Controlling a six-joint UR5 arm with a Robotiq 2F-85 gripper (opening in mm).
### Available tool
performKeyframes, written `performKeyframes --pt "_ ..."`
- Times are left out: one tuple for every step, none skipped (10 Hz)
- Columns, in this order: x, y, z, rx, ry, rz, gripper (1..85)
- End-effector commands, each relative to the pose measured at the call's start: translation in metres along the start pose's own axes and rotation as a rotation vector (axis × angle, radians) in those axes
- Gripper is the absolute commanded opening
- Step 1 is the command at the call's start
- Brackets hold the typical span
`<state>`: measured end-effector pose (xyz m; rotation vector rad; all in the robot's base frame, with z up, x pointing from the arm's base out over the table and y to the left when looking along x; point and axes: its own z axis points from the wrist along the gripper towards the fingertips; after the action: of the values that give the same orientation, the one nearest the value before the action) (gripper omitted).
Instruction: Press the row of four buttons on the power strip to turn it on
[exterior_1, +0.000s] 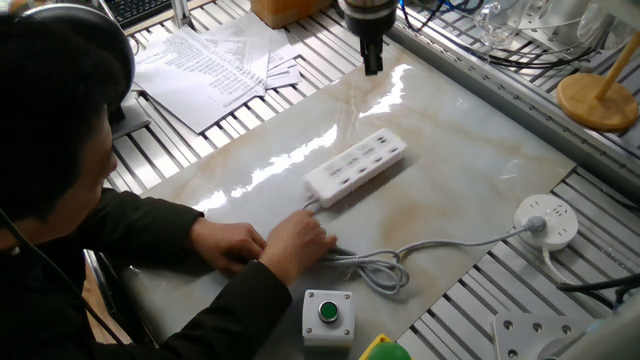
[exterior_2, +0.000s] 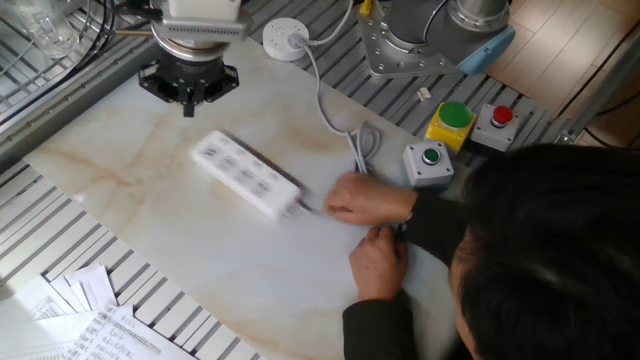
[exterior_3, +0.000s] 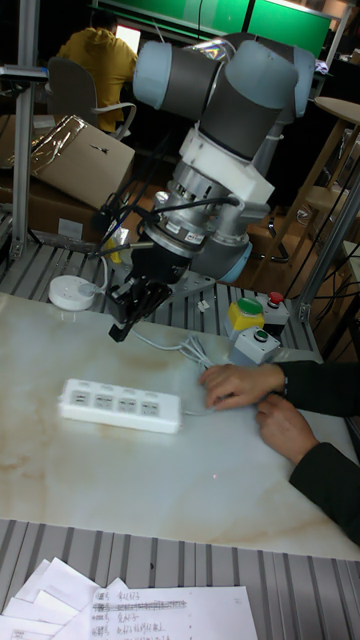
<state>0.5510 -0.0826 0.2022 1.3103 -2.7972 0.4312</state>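
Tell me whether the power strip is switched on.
Cannot tell: the power strip lies flat on the table, but no indicator light or switch position is visible.
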Motion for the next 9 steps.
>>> performKeyframes --pt "-0.005 0.001 -0.015 -0.026 -0.013 0.082 1.0" --pt "0.001 -0.002 -0.015 -0.015 0.007 0.105 1.0" --pt "0.008 -0.004 -0.015 -0.006 0.037 0.127 1.0" --pt "0.015 0.001 -0.015 -0.023 0.064 0.130 1.0" --pt "0.018 -0.002 -0.015 -0.012 0.076 0.111 1.0" --pt "0.015 -0.001 -0.015 -0.018 0.064 0.085 1.0" --pt "0.016 0.004 -0.015 -0.038 0.065 0.045 1.0" --pt "0.021 0.001 -0.006 -0.027 0.063 0.005 1.0" --pt "0.025 0.010 0.016 -0.061 0.024 0.003 1.0"
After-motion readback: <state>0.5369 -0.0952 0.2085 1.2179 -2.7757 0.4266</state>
